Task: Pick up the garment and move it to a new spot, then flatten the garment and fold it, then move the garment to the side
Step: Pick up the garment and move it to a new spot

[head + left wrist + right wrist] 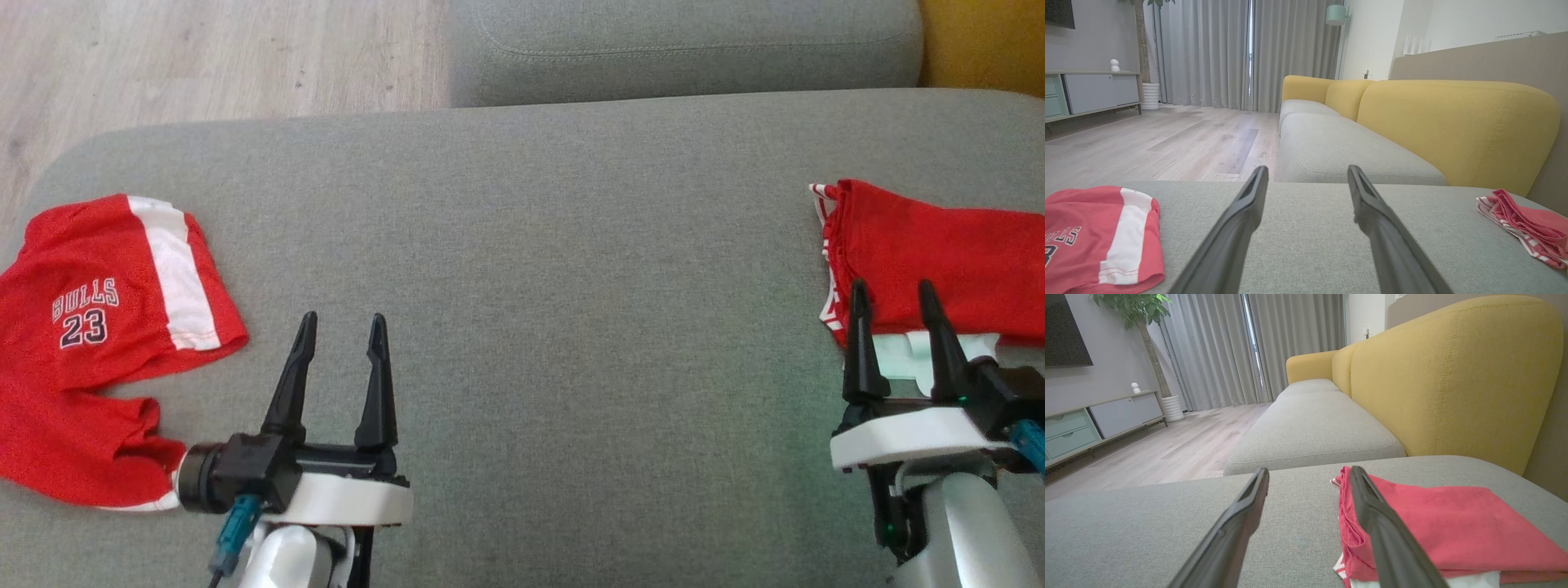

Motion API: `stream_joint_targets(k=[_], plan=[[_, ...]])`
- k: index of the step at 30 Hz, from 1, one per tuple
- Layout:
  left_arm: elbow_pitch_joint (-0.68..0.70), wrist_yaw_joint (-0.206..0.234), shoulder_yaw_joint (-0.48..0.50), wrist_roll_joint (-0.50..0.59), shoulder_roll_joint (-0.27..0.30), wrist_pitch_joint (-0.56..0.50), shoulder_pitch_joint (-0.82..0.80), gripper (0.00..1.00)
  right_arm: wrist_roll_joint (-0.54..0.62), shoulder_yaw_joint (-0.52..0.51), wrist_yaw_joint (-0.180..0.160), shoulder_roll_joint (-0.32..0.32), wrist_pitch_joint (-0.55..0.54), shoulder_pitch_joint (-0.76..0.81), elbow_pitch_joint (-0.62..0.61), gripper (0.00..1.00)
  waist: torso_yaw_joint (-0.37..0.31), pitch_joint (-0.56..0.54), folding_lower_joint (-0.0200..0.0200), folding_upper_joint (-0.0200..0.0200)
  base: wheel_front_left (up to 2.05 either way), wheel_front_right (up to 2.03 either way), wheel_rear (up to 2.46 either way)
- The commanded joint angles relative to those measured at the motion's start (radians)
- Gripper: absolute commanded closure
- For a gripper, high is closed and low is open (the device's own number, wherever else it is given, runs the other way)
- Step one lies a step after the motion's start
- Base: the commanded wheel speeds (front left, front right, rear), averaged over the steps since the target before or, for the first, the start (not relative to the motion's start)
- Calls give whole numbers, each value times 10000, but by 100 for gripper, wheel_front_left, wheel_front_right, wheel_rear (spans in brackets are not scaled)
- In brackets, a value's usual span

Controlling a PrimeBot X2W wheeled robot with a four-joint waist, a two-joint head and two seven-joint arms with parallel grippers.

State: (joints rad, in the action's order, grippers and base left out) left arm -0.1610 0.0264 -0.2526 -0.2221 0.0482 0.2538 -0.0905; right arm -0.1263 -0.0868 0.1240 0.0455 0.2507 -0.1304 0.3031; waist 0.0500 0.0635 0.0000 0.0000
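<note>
Head view, folded garment (pixel 963 253) beside parted right tool (pixel 891 287), perhaps touching

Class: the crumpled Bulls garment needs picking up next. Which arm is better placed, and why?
Left. The left gripper sits open just beside the Bulls garment, while the right gripper is far across the cushion, at the folded red garment.
</note>
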Motion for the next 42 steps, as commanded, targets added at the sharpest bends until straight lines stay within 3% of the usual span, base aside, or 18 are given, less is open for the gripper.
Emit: stream_joint_targets(k=[1,42], plan=[[340,16,363,-92,20,80,-317,0,-77,215,67,48,108,-235,-376,0,1,14,0,0,0,0,0],[379,4,319,-104,20,80,-438,0,-9,266,67,47,110,-270,-275,0,14,155,0,0,0,0,0]])
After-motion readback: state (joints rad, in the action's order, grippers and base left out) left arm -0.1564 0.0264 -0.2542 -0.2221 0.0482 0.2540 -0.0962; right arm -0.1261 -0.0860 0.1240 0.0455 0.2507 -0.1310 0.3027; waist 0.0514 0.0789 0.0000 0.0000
